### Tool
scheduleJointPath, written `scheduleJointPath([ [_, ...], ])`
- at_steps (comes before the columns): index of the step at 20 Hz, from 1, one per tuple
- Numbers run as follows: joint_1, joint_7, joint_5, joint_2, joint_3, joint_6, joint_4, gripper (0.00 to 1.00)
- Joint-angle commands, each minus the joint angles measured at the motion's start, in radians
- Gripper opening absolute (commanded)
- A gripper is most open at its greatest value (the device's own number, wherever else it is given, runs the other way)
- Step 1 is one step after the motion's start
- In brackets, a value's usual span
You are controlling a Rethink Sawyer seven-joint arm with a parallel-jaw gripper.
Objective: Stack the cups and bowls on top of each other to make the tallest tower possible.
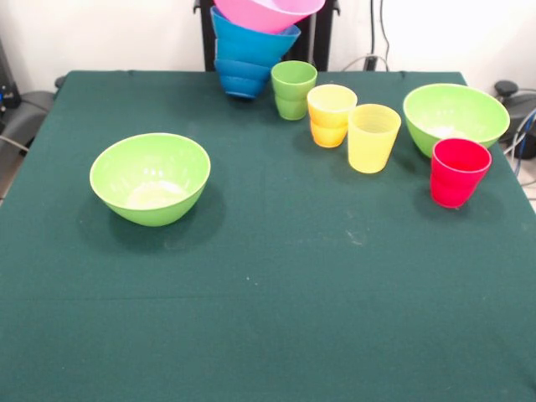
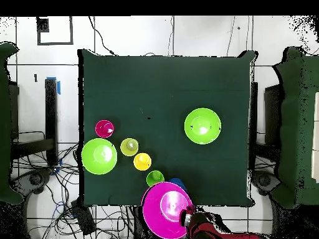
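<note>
The tower (image 1: 249,59) of nested blue bowls stands at the table's far edge, with the small dark blue bowl lowest. The large pink bowl (image 1: 268,12) rests on top of it, tilted; from overhead the pink bowl (image 2: 163,208) hides nearly all the blue (image 2: 179,183). The gripper (image 2: 185,218) is at the pink bowl's rim on the robot's side, at the end of the red arm (image 2: 209,225). It does not show in the front view. The green cup (image 1: 293,90), orange cup (image 1: 331,115), yellow cup (image 1: 373,137) and red cup (image 1: 458,172) stand upright in a slanted row.
One lime green bowl (image 1: 151,178) sits alone on the left of the dark green tablecloth (image 1: 293,293). The other lime green bowl (image 1: 456,117) sits at the far right, just behind the red cup. Cables lie on the floor around the table (image 2: 37,180).
</note>
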Motion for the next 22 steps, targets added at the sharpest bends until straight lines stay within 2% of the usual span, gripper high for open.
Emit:
scheduleJointPath([
  [1, 0.008, -0.002, 0.023, 0.037, 0.085, -0.055, 0.035, 0.0],
  [13, -0.002, 0.006, 0.013, 0.008, 0.123, -0.074, 0.022, 0.0],
  [22, 0.003, 0.02, -0.006, 0.0, 0.112, -0.096, 0.021, 0.0],
])
